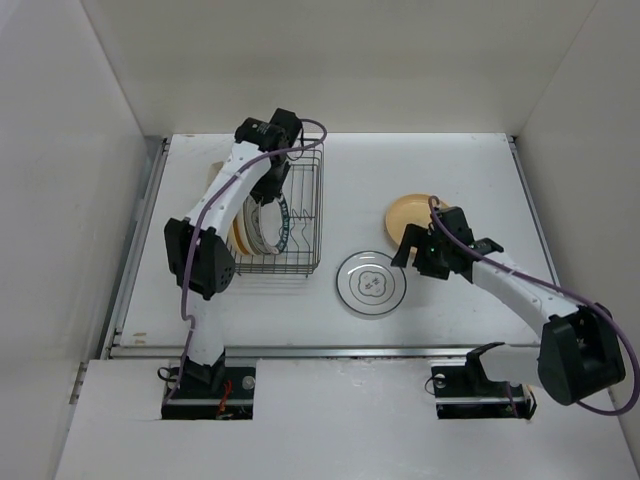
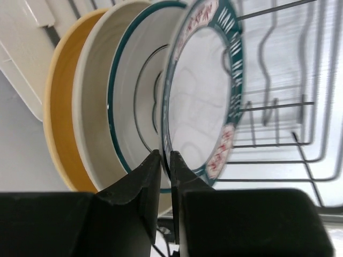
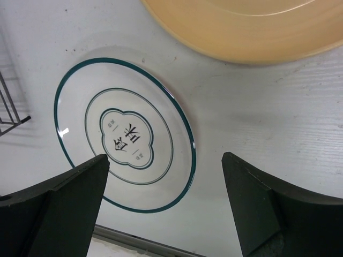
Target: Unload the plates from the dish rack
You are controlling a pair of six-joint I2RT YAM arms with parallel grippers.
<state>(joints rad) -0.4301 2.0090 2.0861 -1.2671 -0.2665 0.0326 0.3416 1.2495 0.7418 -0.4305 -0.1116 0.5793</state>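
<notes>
Teal-rimmed plate (image 2: 201, 107) upright in dish rack (image 2: 278, 105), left tool (image 2: 166, 159) clamped on its rim, right tool (image 3: 165, 159) apart above white plate (image 3: 126, 134).

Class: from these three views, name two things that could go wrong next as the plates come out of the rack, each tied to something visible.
1. The left hand pinches only the thin rim of the patterned plate, so the plate may swing or slip when lifted.
2. That plate stands close against the teal-rimmed plate in the dish rack; lifting it could drag or knock its neighbour.
</notes>
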